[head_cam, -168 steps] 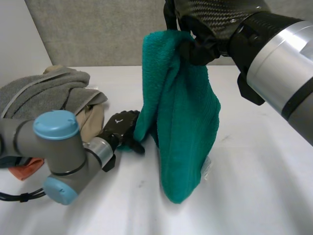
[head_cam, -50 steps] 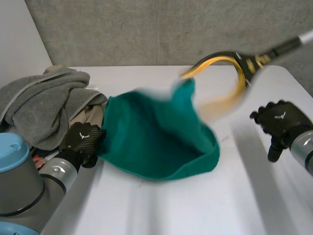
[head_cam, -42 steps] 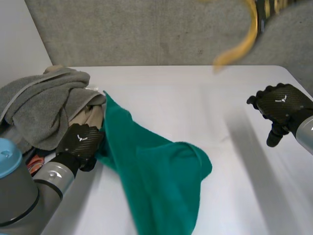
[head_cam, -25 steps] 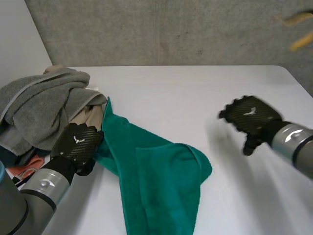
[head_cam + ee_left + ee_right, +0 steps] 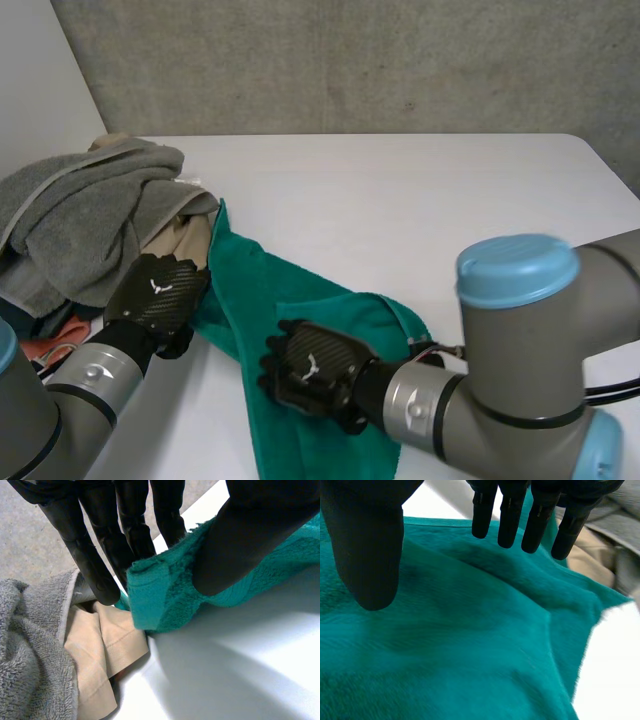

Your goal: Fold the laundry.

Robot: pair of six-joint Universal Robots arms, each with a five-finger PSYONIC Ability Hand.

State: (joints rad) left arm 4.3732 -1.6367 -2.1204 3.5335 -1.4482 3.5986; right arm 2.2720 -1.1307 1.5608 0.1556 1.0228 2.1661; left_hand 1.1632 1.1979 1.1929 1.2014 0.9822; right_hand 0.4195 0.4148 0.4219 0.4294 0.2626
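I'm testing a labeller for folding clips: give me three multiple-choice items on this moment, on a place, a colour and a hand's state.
1. Where is the right hand? A. over the green towel's middle B. on a basket C. on a hanger
2. What colour is the cloth the left hand pinches? A. grey B. green C. beige
3. The right hand's fingers are: A. curled round cloth B. fisted, empty C. straight, open
1 A: the head view shows it over the towel. 2 B: its thumb pins a green edge. 3 C: they point straight above the towel.
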